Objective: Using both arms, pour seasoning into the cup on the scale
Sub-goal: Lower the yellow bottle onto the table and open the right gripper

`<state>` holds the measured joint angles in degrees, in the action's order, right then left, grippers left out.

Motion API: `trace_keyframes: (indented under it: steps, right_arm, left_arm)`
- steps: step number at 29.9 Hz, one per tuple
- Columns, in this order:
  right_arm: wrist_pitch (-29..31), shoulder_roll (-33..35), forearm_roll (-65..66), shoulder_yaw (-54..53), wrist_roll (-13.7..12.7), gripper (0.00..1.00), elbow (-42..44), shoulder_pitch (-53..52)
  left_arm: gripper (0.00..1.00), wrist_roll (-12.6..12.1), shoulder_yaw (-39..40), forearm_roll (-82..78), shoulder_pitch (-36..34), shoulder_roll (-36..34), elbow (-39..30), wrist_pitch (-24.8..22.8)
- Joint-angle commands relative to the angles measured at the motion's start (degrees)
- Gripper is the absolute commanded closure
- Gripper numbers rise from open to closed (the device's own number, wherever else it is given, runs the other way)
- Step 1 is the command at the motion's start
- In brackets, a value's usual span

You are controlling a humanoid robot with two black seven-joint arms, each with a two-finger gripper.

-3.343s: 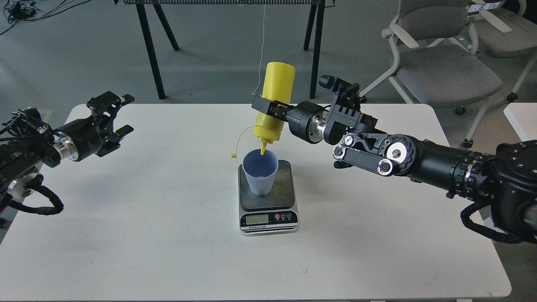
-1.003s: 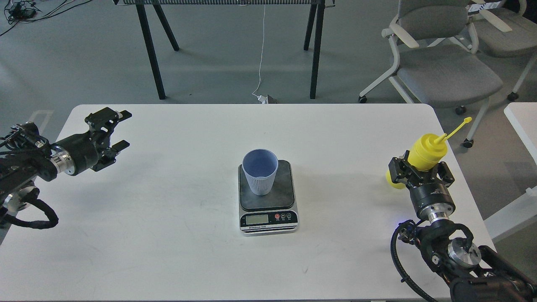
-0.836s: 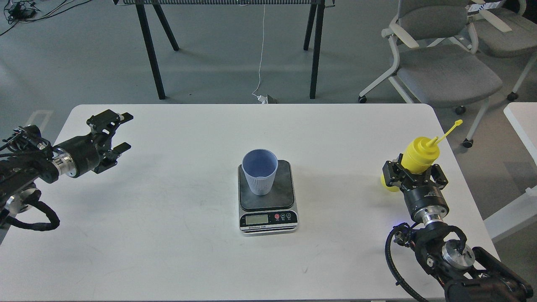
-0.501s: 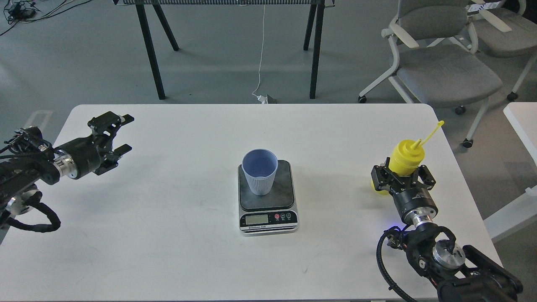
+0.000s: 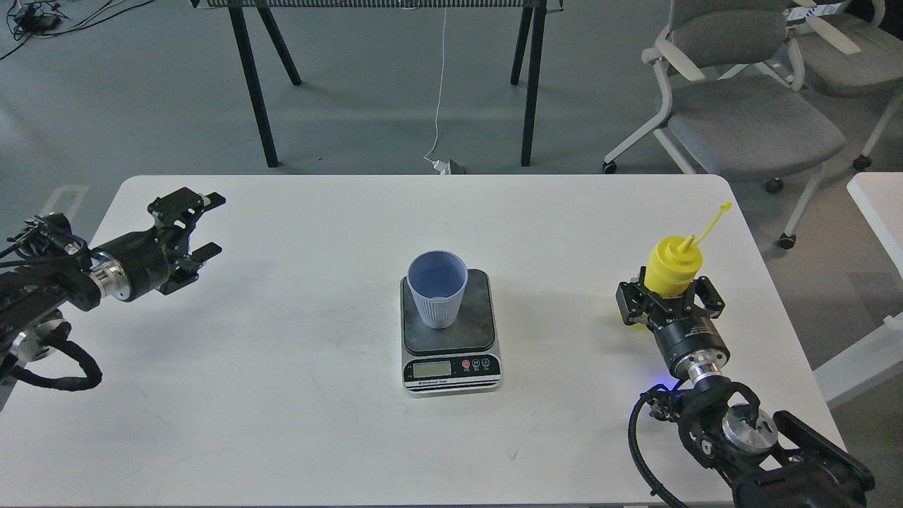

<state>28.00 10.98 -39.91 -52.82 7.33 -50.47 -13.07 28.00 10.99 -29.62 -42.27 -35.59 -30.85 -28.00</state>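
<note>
The pale blue ribbed cup (image 5: 437,286) stands upright on the dark plate of the scale (image 5: 450,331) at the table's middle. The yellow seasoning bottle (image 5: 672,266) stands upright at the table's right side, nozzle up, with its cap strap sticking up to the right. My right gripper (image 5: 669,300) is shut on the bottle's middle, which hides most of its base. My left gripper (image 5: 201,224) is open and empty above the table's left side, far from the cup.
The white table (image 5: 282,395) has its right edge just beyond the bottle. Grey office chairs (image 5: 741,106) stand behind on the right. Black legs of another table (image 5: 254,85) stand behind. A second white tabletop (image 5: 878,204) is at the far right.
My right arm has swung the bottle from tipped over the cup to upright at the table's right side, then drifted it left and down. My left gripper has barely moved.
</note>
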Motion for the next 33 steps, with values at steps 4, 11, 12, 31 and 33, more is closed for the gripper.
trace_keyframes:
  steps: [4,11,12,31,33]
  right_arm:
    - [0.0,0.01,1.68,0.0,0.32,0.26,-0.6,1.64]
    - [0.0,0.71,1.68,-0.27,0.49,0.05,-4.45,5.24]
    - [0.0,0.88,1.68,-0.44,0.49,0.05,-5.51,5.86]
    - [0.0,10.99,1.77,-4.05,1.64,0.04,-20.98,20.0]
    - [0.0,12.39,2.73,-3.7,1.64,0.03,-22.39,22.02]
  left_arm:
    - [0.01,0.0,0.09,0.0,-0.09,-0.18,0.0,0.0]
    - [0.01,0.0,0.0,0.0,-0.09,-0.36,0.0,0.0]
    - [0.01,0.0,0.0,0.0,-0.09,-0.36,0.0,0.0]
    - [0.01,0.0,0.0,0.0,-0.09,-0.09,0.09,0.0]
    - [0.01,0.0,0.0,0.0,-0.18,-0.09,0.0,0.0]
